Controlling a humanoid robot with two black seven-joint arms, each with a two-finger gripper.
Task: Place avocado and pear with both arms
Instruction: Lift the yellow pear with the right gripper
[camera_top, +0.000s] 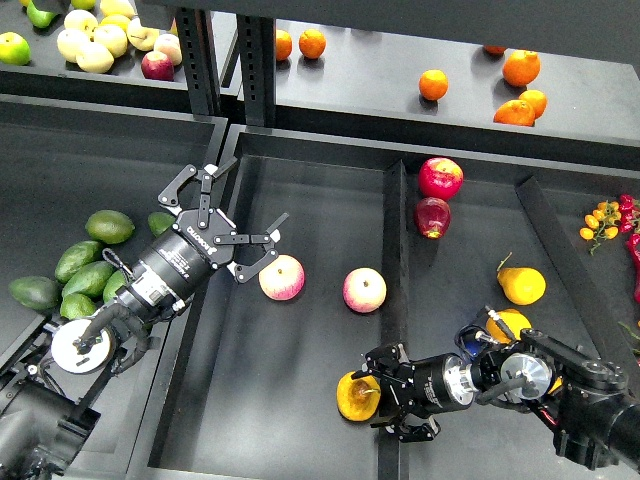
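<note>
The pear (357, 396), golden with a dark patch around its stem, lies at the front of the middle bin. My right gripper (384, 394) reaches in from the right and is open, with one finger above and one below the pear's right side. Several green avocados (80, 262) lie in the left bin. My left gripper (250, 195) is open and empty. It hovers over the wall between the left and middle bins, to the right of the avocados and just left of a pink-yellow apple (282, 277).
A second pink-yellow apple (364, 290) lies mid-bin. Two red apples (438, 196) and two more yellow pears (521, 285) are in the right bin behind a raised divider (393, 240). Oranges (520, 90) and pale apples (100, 40) sit on the rear shelf.
</note>
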